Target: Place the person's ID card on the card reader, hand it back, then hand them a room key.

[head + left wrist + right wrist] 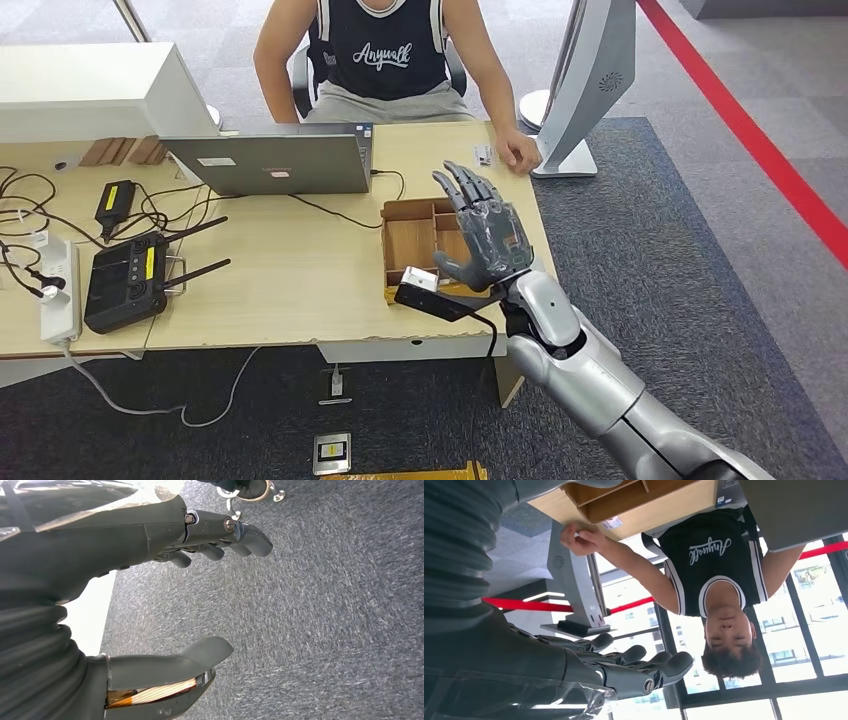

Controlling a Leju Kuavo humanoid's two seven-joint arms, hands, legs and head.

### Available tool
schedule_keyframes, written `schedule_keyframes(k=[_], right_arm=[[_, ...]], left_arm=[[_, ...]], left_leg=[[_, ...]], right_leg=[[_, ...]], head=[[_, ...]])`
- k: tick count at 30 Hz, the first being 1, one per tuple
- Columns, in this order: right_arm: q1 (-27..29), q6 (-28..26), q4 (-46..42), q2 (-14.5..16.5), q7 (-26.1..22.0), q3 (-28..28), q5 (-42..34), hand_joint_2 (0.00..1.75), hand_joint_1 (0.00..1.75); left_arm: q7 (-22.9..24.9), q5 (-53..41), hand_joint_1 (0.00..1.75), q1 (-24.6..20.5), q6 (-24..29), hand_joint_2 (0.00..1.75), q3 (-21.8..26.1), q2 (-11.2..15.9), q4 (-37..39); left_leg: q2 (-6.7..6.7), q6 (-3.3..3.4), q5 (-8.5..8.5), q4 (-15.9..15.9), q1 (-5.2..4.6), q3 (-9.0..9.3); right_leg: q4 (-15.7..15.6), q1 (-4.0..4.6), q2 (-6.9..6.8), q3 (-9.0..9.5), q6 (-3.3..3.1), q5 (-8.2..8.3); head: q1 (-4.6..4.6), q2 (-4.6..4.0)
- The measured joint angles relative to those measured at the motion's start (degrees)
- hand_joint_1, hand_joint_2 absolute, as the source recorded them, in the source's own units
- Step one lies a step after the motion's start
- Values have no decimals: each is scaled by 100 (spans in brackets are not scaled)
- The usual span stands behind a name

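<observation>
- We face a wooden table (300,270) with a seated person (385,50) across it, a tilted white screen on a stand (590,80) at its far right corner and a grey laptop (275,162) toward the middle.
- On the left side of the table we see a black controller with antennas (125,282), a power strip (58,290) and loose cables.
- Near the right edge sits a wooden compartment tray (415,235), with a small black device carrying a white block (425,290) at its near corner; this is the camera on our right wrist.
- Our right robot hand (485,235) is raised over the tray, palm turned away from us, fingers spread and holding nothing.
- Our left robot hand (200,595) hangs over grey carpet, thumb and fingers apart, with nothing in it.
- The person's hand (518,152) rests at the far right edge of the table, just beside a small card (484,154); we take this for the ID card, lying on the table and not yet taken.
- We judge the task to be at its first step: receiving the card. The next move calls for reaching the right robot hand forward to the card, pinching it, and carrying it back to the reader.
</observation>
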Motion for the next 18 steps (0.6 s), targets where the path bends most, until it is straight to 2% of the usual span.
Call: schedule_keyframes(k=[11, 18], right_arm=[[13, 108, -225, -4, 63, -62, 70, 175, 0], [75, 903, -149, -29, 129, -71, 96, 175, 0]], left_arm=[[-33, -2, 0, 2, 6, 175, -3, 0, 0], [-42, -1, 0, 1, -22, 175, -18, -2, 0]], left_leg=[[0, 0, 0, 0, 0, 1], [0, 0, 0, 0, 0, 0]], right_leg=[[0, 0, 0, -1, 0, 0], [-1, 0, 0, -1, 0, 0]], head=[[0, 0], [1, 0]])
